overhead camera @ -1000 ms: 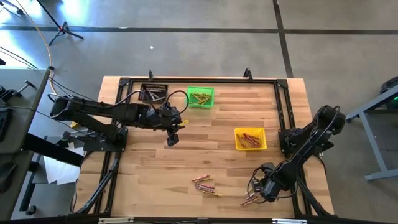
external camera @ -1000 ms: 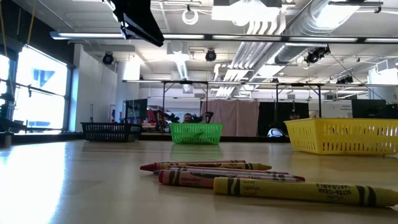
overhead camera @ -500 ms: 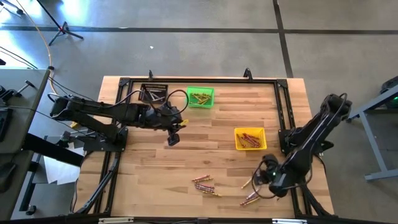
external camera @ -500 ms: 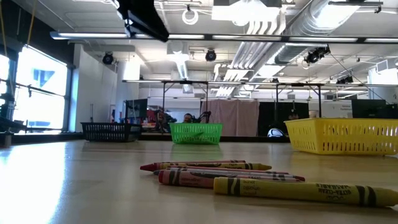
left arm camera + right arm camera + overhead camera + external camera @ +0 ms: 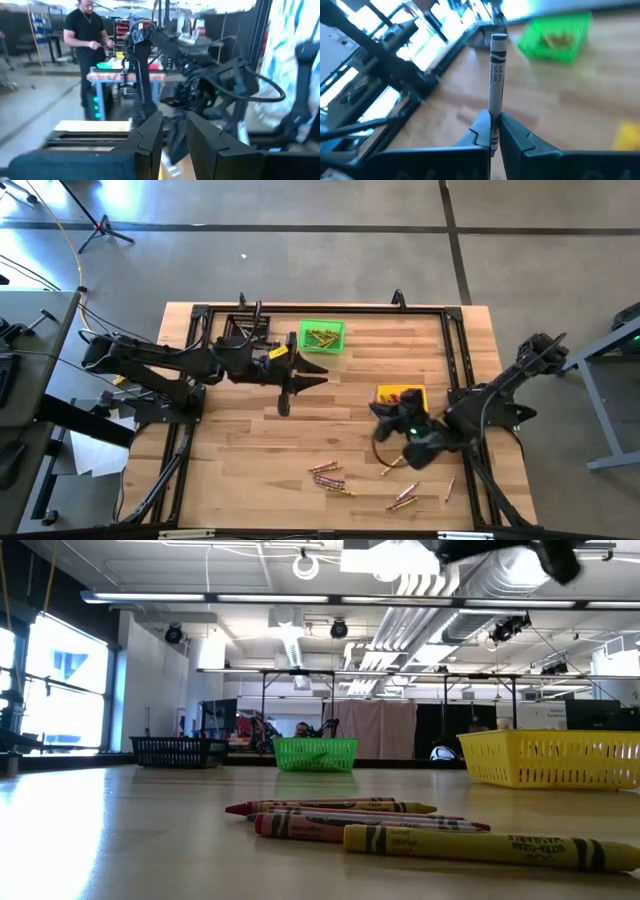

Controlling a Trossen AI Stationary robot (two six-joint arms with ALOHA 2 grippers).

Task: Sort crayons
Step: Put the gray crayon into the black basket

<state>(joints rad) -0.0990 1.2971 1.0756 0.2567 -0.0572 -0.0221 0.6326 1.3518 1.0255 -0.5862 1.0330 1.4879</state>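
Note:
My right gripper (image 5: 385,418) (image 5: 494,125) is shut on a grey crayon (image 5: 496,75), above the table beside the yellow bin (image 5: 400,393). My left gripper (image 5: 318,378) (image 5: 175,137) hovers near the green bin (image 5: 322,335), its fingers level and pointing toward the right arm, a narrow gap between them and nothing in it. Loose reddish and yellow crayons (image 5: 328,476) lie flat on the table near the front; they also show in the low view (image 5: 340,808). More crayons (image 5: 405,498) lie at the front right. My right gripper pinches the grey crayon's lower end (image 5: 493,131) between its two fingers. The crayon runs along the fingers and sticks out far past their tips. It is lifted clear of the table, pointing over it toward the green bin (image 5: 555,32).
The green bin holds several crayons. The yellow bin holds reddish crayons and is half covered by my right arm. A black bin (image 5: 245,328) stands at the far left behind my left arm. A person (image 5: 87,35) stands beyond the table. Bare wood lies in the middle.
My right gripper has risen from the table's front right corner and gone toward the far edge and left, to the yellow bin, carrying the grey crayon. My left gripper has tipped up from pointing down to level and gone a little toward the table's right edge.

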